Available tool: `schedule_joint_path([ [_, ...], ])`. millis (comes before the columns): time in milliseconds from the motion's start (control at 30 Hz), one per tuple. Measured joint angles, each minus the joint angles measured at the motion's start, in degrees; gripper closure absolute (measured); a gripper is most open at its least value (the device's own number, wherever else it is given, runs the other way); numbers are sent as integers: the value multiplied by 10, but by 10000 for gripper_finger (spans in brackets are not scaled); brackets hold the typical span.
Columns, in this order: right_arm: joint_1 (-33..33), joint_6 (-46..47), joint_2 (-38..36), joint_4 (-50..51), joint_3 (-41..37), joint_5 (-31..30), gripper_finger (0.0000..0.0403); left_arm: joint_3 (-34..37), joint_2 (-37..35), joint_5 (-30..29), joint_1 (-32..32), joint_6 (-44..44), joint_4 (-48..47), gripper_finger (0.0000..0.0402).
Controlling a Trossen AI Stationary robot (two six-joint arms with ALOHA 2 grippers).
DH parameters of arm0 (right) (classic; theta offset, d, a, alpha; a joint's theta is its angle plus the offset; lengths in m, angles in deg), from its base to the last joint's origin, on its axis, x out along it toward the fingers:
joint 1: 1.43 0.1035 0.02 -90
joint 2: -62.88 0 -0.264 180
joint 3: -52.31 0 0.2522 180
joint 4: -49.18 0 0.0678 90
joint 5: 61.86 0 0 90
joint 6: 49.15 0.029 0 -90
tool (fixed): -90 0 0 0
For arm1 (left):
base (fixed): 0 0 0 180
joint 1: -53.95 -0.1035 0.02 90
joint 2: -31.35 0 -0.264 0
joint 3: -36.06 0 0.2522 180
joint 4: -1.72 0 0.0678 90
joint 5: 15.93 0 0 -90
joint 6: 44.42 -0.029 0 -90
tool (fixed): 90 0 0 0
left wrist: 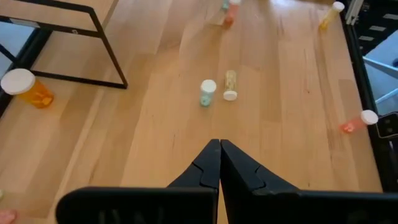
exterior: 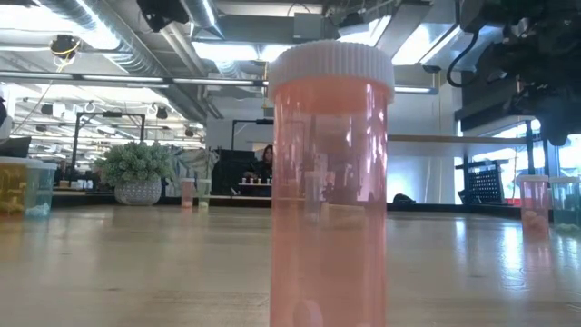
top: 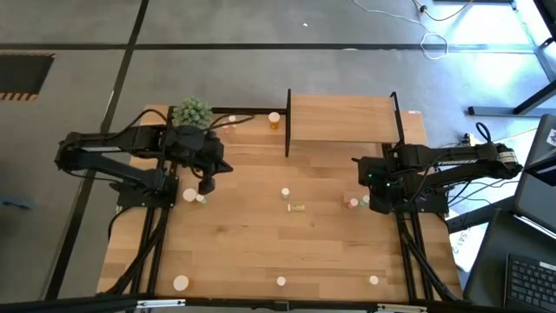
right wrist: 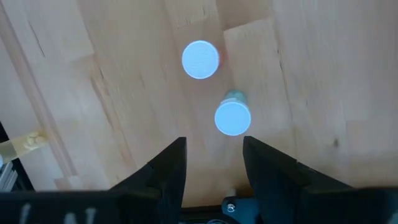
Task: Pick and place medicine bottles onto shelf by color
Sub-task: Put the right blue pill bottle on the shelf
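Nearest the low camera stands a pink-red bottle (exterior: 329, 182), upright with its white cap on top, so close that it hides much of the table behind it.

The right gripper (right wrist: 212, 163) hangs above the table with its fingers apart and holds nothing. Just ahead of its fingertips stand two bottles: one with a green body (right wrist: 232, 116) almost in line with the gap, and a pink-red one (right wrist: 201, 60) a little farther on. I judge that it is lining up over the green one to take it from above, though its colour is not very sure from here.

The left gripper (left wrist: 219, 163) waits with its fingers pressed together, empty. Ahead of it are a standing greenish bottle (left wrist: 207, 92) and a lying yellowish one (left wrist: 230, 84). The shelf (top: 340, 119) is well beyond the right gripper and looks bare; an orange bottle (top: 274, 120) stands just beside its post.
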Motion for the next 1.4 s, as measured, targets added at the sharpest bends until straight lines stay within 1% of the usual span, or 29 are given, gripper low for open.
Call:
schedule_joint_path([
  [500, 0, 11, 0, -2, 0, 0, 242, 0, 0, -1, 0, -2, 1, 401],
  [1000, 0, 40, 0, -77, 0, 0, 242, 0, 0, -1, 0, -2, 1, 401],
  [1100, 0, 42, 0, -76, 0, 1, 242, 0, 0, -1, 0, -2, 2, 401],
  [1267, 0, 74, 0, -70, 0, 0, 242, 0, 0, -1, 0, -2, 2, 401],
  [1400, 0, 122, 0, -66, 0, 0, 242, 0, 0, -1, 0, -2, 2, 401],
])
